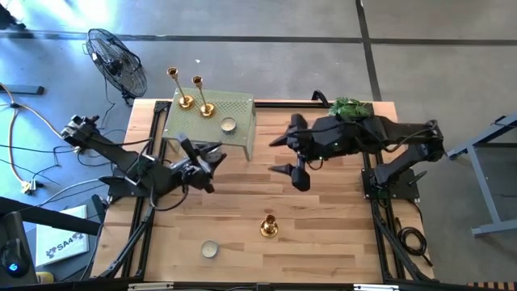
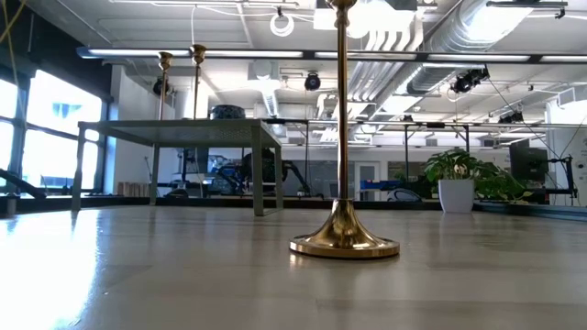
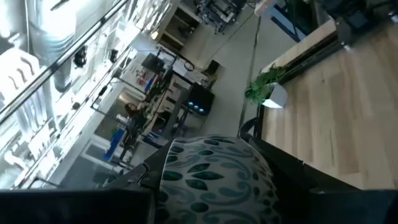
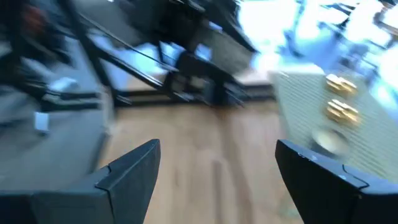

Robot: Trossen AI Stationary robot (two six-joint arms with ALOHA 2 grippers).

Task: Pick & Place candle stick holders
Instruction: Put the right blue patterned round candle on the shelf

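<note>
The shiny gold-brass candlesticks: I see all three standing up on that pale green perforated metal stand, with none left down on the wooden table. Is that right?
Not quite. Only two shiny gold-brass candlesticks stand on the pale green perforated metal stand. The third gold-brass candlestick is upright on the wooden table, nearer the front edge. The high view shows this.

Near candlestick (image 2: 343, 137) top cut off

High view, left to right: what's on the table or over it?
Two candlesticks on the raised green shelf (first, second) → left end effector → lone candlestick on the wood → right end effector → potted plant.
</note>
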